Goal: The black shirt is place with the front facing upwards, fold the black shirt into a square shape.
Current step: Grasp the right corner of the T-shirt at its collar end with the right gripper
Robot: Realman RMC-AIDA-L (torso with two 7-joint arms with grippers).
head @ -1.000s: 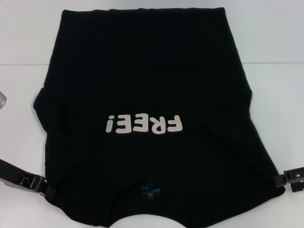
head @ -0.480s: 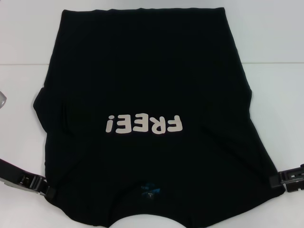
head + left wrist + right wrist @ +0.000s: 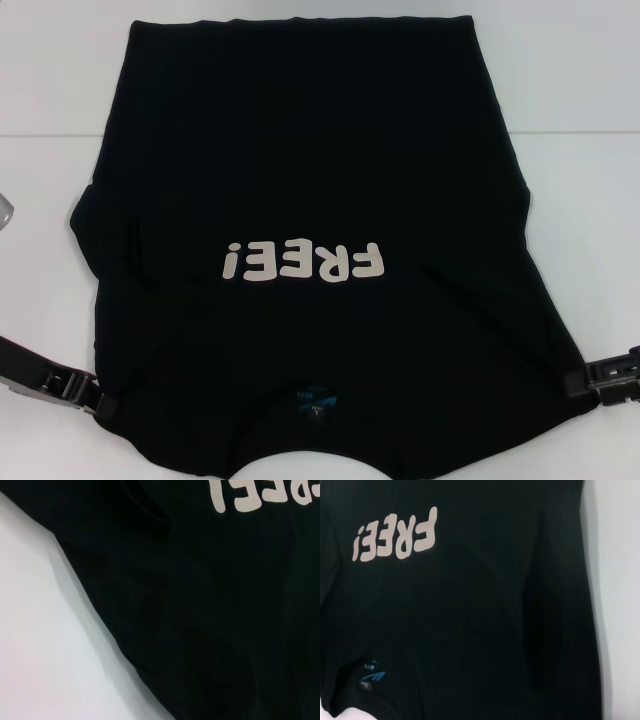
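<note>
A lab-like test bench: a plain white surface (image 3: 570, 70) fills the view, bare except for one spread black shirt (image 3: 310, 170).

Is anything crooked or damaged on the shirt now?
Nothing stands out. The black shirt lies flat on the table, lettering up, no tear visible. The left gripper and right gripper sit at its near corners.
</note>
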